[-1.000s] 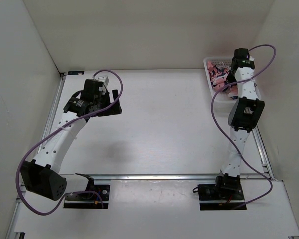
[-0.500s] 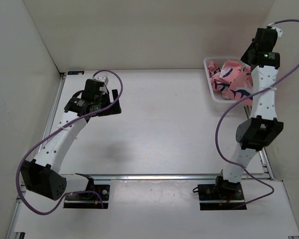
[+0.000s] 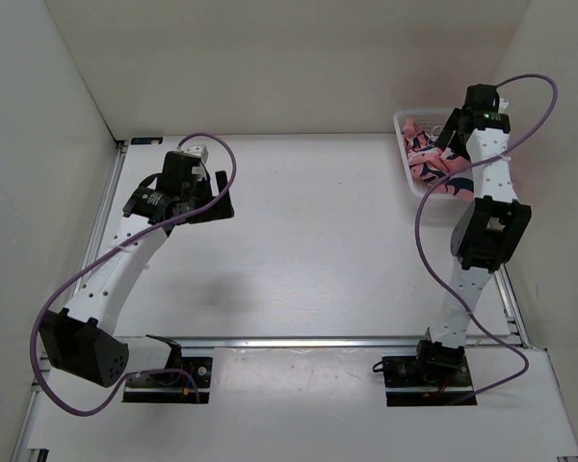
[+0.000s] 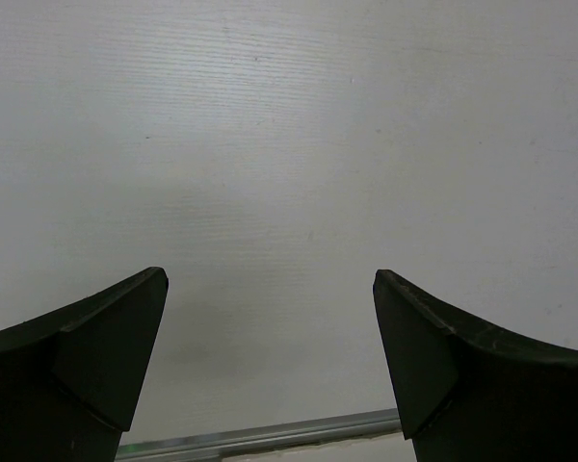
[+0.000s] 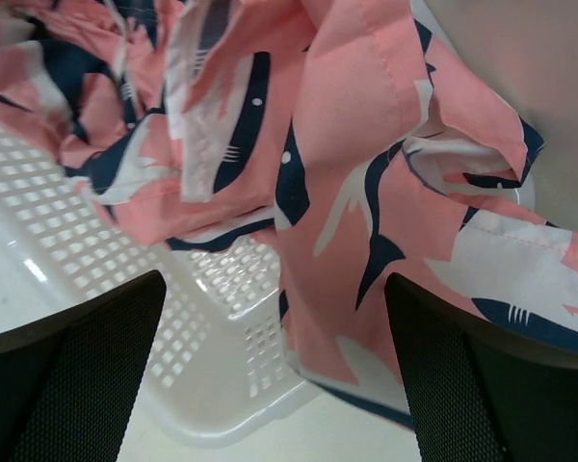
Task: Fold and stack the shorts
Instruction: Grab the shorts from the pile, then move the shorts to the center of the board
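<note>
The salmon-pink shorts (image 3: 432, 161) with navy-and-white shark shapes lie crumpled in the white mesh basket (image 3: 402, 121) at the table's back right. In the right wrist view the shorts (image 5: 366, 144) spill over a corner of the basket (image 5: 202, 385) onto the table. My right gripper (image 3: 452, 133) hovers just above that pile. Seen from the wrist, the right gripper (image 5: 275, 281) is open and holds nothing. My left gripper (image 3: 223, 200) hangs over the bare table at the left. From its own wrist, the left gripper (image 4: 268, 279) is open and empty.
White enclosure walls close the table at the left, back and right. A metal rail (image 3: 109, 197) runs along the left edge and another (image 3: 318, 341) along the front by the arm bases. Purple cables loop off both arms.
The right gripper went from shut in the basket to open, letting the shorts go. That arm rose towards the back right, then came back down over the basket. The left arm stayed still.
</note>
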Controlling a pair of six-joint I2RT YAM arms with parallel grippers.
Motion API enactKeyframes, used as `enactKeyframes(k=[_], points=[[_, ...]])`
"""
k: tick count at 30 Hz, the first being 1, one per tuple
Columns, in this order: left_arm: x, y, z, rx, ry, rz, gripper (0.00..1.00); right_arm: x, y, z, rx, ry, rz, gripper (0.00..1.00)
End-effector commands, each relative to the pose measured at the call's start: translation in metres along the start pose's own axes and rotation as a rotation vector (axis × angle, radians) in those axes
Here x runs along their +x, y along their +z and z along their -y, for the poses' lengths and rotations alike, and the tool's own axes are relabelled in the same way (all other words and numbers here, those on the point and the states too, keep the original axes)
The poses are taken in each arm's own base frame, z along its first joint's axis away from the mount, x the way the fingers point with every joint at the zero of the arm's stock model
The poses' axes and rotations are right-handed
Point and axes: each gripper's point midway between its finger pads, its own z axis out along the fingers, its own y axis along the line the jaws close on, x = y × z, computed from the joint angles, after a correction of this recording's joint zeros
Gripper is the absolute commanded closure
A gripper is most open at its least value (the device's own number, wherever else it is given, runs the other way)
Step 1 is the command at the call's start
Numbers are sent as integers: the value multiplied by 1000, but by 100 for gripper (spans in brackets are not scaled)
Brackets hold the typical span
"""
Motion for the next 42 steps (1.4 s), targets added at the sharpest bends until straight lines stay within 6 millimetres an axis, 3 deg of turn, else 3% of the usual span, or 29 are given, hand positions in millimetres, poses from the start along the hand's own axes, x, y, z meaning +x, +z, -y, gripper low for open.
enactKeyframes(k=[1, 3, 4, 5, 6, 7, 8, 9, 12, 15, 16, 17, 18, 20, 21, 22, 23, 25, 28, 29, 30, 31, 32, 35, 36, 37, 38, 39, 42], points=[[-3, -3, 1, 0, 5, 6, 0, -7, 5, 15, 83, 1, 25, 1], [0, 5, -1, -18, 6, -13, 0, 3, 27, 13, 104, 1, -4, 4], [0, 5, -1, -18, 6, -13, 0, 2, 30, 12, 104, 0, -6, 12], [-1, 7, -1, -19, 7, -18, 0, 7, 42, 11, 109, -5, -21, 35], [0, 10, -1, -23, 7, -26, 0, 8, 44, 7, 98, 3, -29, 51], [0, 10, -1, -23, 7, -26, 0, 2, 41, 6, 95, 21, -20, 67], [-3, 9, 0, -19, 7, -18, 0, -1, 39, 3, 81, 34, -12, 91], [-3, 9, 0, -19, 7, -18, 0, -6, 33, 1, 66, 39, -2, 98], [-4, 9, -1, -29, 7, -14, 0, -46, -18, -10, -22, 70, 109, 100], [2, 14, -1, -32, -2, -44, 0, -96, -110, -45, -280, 79, 265, 100], [-1, 15, 0, -32, -13, -42, 0, -112, -164, -65, -449, 66, 334, 100], [2, 18, 2, -23, -13, -57, 0, -116, -197, -79, -544, 48, 376, 100], [1, 23, 6, -18, -40, -70, 0, -128, -280, -93, -714, 27, 502, 100], [4, 27, 6, -24, -54, -82, 0, -124, -346, -125, -890, -47, 610, 100], [-1, 25, 8, -19, -69, -71, 0, -119, -392, -127, -968, -85, 681, 100], [-6, 23, 10, -14, -70, -59, 0, -102, -426, -147, -1056, -137, 708, 100], [-14, 17, 11, -16, -80, -38, 0, -96, -453, -147, -1082, -184, 771, 100], [-24, 7, 6, -47, -96, -20, 0, -71, -485, -163, -1138, -230, 788, 100], [-62, -24, -7, -80, -148, 75, 0, -46, -493, -181, -1184, -251, 745, 100], [-78, -43, -19, -109, -190, 128, 0, -33, -473, -192, -1172, -233, 666, 100], [-78, -48, -27, -125, -204, 130, 0, -24, -464, -193, -1164, -231, 623, 100], [-94, -65, -32, -131, -235, 185, 0, -14, -456, -196, -1166, -230, 582, 100], [-100, -75, -39, -140, -254, 214, 0, 12, -425, -209, -1145, -230, 467, 100], [-121, -113, -63, -170, -316, 330, 0, 69, -385, -223, -1124, -266, 285, 98], [-122, -122, -67, -169, -328, 351, 0, 120, -356, -232, -1106, -340, 160, 72], [-122, -122, -66, -163, -313, 347, 0, 142, -346, -234, -1096, -379, 116, 55], [-124, -122, -66, -159, -313, 357, 0, 163, -323, -237, -1032, -407, 62, 52], [-119, -117, -64, -145, -292, 330, 0, 184, -298, -226, -920, -437, 10, 50], [-97, -88, -59, -105, -270, 225, 1, 196, -275, -205, -787, -449, -8, 24]])
